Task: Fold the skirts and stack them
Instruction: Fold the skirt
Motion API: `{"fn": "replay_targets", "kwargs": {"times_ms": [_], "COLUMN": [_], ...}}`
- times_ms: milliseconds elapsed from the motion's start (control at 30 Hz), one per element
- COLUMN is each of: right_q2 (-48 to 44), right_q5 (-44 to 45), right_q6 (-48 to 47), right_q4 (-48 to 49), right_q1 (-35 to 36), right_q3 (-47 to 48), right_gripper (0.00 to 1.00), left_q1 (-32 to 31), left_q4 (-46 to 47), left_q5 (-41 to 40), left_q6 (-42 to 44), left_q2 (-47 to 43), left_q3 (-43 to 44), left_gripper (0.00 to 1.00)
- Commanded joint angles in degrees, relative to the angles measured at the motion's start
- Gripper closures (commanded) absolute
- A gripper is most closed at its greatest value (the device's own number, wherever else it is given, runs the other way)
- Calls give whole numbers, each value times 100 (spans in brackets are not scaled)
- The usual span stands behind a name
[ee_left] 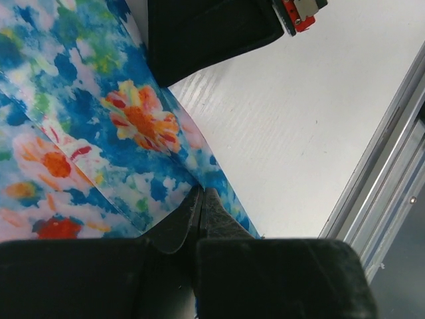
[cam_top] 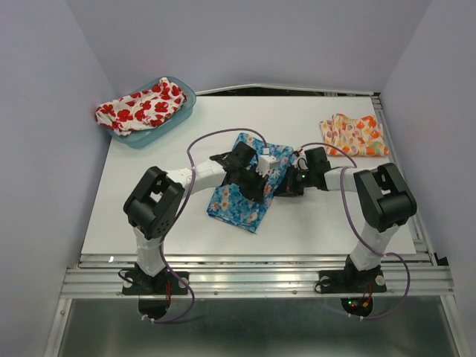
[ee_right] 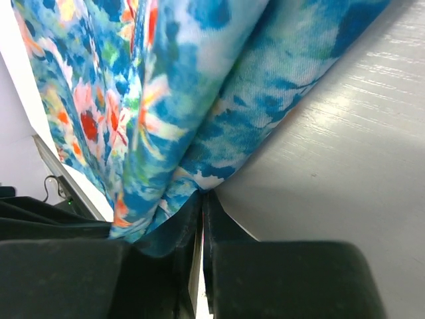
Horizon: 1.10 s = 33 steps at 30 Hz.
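Your left gripper is pinched tight on an edge of the blue skirt. Your right gripper is clamped on another edge of the same thin woven cloth, which lies in soft folds at its tips. The skirt lies rumpled mid-table between the arms. The white poppy skirt sits bunched in the translucent teal tub at far left. The orange-yellow skirt lies flat and fan-shaped at far right on the faintly ribbed white table.

Teal tub at the white table's far-left corner; seemingly translucent.
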Motion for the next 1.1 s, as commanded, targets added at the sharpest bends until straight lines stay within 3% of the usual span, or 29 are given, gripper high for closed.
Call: {"fn": "replay_targets", "kwargs": {"times_ms": [0,100,167,200,300,500,700,800,900,967,1067], "right_q2": [-155,-251,-452,-524,-849,-1034,-464,-129,55,239,564], "right_q5": [89,98,159,238,405,151,-130,-61,211,501,958], "right_q6": [-217,-401,-620,-665,-850,-572,317,450,433,311,108], "right_q4": [-152,-590,-958,-1091,-1547,-1647,-936,-838,-820,-872,-1021], "right_q1": [16,16,-45,-45,-186,-335,-266,-125,51,130,131], "right_q3": [112,147,208,235,367,508,596,666,736,824,1122], "right_gripper": [85,75,68,54,37,34,29,25,24,27,39], "left_q1": [-67,-76,-76,-76,-76,-50,-32,73,223,258,276], "left_q4": [209,315,324,324,411,534,631,474,210,87,-54], "left_q5": [275,311,363,390,311,-75,-1138,-1630,-1877,-1869,-1869], "left_q6": [-87,-183,-219,-201,-96,80,659,1449,2284,2793,3909], "left_q2": [61,167,185,150,-175,-1229,-2258,-2662,-3075,-3469,-4103], "left_q3": [-37,33,69,69,-10,-379,-862,-1126,-1424,-1792,-2476], "left_gripper": [95,86,74,72,63,59,41,36,21,14,12]}}
